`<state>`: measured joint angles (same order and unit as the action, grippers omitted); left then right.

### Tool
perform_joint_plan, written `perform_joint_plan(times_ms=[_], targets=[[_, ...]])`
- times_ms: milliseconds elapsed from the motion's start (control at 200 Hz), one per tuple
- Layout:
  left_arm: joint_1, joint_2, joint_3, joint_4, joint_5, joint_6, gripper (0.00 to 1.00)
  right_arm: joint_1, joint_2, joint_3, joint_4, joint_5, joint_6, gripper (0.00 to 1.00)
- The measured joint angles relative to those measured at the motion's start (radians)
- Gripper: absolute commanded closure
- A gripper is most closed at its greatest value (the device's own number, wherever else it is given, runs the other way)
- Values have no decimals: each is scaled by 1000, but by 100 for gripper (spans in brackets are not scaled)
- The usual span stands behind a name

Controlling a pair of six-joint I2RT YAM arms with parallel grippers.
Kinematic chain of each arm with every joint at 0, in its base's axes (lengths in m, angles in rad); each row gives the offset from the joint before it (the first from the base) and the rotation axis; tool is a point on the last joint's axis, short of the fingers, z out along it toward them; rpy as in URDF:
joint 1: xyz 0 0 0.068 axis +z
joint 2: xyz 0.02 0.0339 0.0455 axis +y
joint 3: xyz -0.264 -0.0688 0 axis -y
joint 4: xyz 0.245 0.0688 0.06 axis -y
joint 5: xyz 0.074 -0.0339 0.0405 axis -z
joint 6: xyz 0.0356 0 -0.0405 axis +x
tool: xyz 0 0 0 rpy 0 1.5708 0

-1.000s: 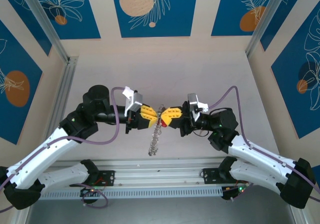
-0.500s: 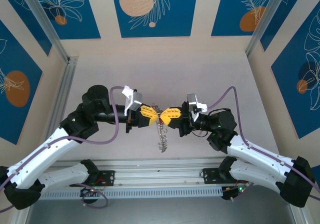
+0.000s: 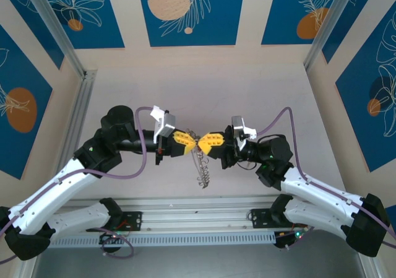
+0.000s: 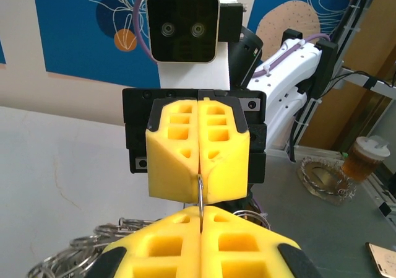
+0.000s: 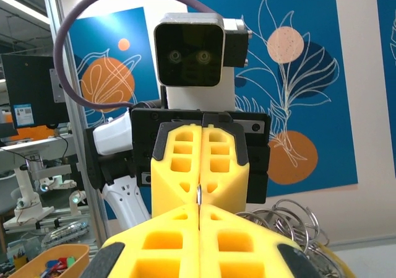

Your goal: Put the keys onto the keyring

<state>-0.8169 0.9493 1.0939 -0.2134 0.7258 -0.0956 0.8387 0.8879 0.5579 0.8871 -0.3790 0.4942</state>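
**A:** Entry one, keyring. Any change over the last second?

**B:** Keyring point(image 3: 202, 165): a second ago it slanted toward the near-left corner. Now it hangs almost straight down below the fingertips, edge-on, over the middle of the tabletop point(image 3: 247, 92) and somewhat toward its near edge.

**A:** Left gripper?

**B:** Left gripper point(image 3: 190, 142): yellow fingers pressed together, with the keyring's thin wire pinched in the seam. It stands tip to tip with the other, as before.

**A:** Right gripper?

**B:** Right gripper point(image 3: 203, 144): clamped on the same wire from the opposite side.

**A:** Surface?

**B:** Tabletop: pale and matte. An aluminium rail point(image 3: 198, 219) runs along the near edge, and the arm bases are bolted there.

**A:** Room?

**B:** Beige walls with blue panels point(image 3: 189, 8) bearing white leaf outlines and orange discs. Metal posts point(image 3: 62, 36) stand at the far corners. The left wrist view has a lidded cup point(image 4: 364, 160) of amber drink on a grey bench. The right wrist view has an orange bin point(image 5: 46, 262).
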Motion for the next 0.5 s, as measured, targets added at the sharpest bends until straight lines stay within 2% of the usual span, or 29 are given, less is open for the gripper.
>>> perform_joint_plan(times_ms=[15,150,190,200,225,255,380,500], targets=[[0,0,0,-1,-2,0,100,0,-4,0,-12,5,-5,75],[-2,-8,0,-59,-35,29,100,2,-50,2,-119,37,-56,51],[-3,-12,0,-81,-51,44,100,2,-71,2,-162,47,-70,39],[-3,-13,0,-90,-57,50,100,2,-76,2,-173,49,-71,33],[-3,-16,0,-103,-67,55,100,2,-88,3,-195,59,-87,24],[-3,-17,1,-122,-81,68,100,2,-108,3,-231,70,-98,18],[-3,-17,11,-198,-133,109,100,-3,-200,5,-388,126,-135,5],[-4,-17,14,-252,-178,140,100,-21,-286,26,-589,203,-154,1]])
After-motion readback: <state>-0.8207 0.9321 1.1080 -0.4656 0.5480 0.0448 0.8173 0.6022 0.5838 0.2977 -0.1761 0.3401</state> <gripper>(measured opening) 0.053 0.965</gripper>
